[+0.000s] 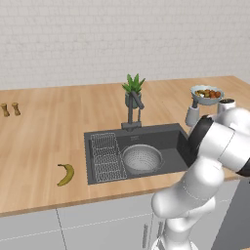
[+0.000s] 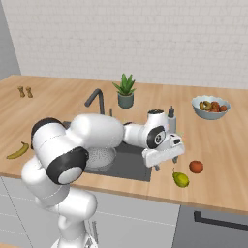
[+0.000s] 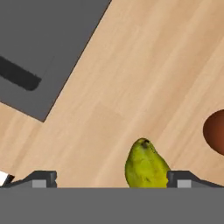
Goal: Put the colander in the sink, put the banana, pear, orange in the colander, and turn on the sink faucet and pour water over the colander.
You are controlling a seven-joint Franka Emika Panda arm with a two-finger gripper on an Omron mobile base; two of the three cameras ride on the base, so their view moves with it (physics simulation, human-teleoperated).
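Note:
The silver mesh colander (image 1: 141,158) sits in the dark grey sink (image 1: 171,141), right of its wire rack; the arm covers most of the colander (image 2: 99,157) in the right base view. On the counter left of the sink lies the banana (image 1: 66,174). Right of the sink, near the counter's front edge, the yellow-green pear (image 2: 180,179) lies beside the orange (image 2: 195,166). My gripper (image 2: 164,164) hangs open just above and left of the pear. In the hand view the pear (image 3: 146,165) is between the open gripper's (image 3: 111,179) tips, nearer the right one, with the orange (image 3: 215,131) beyond. The faucet (image 1: 133,114) stands behind the sink, with no water visible.
A spiky potted plant (image 1: 133,90) stands behind the faucet. A pale blue fruit bowl (image 2: 210,106) and a small bottle (image 2: 171,118) stand at the back right. Two small shakers (image 1: 10,109) stand far left. A dark appliance front with a handle (image 3: 19,74) lies below the counter edge.

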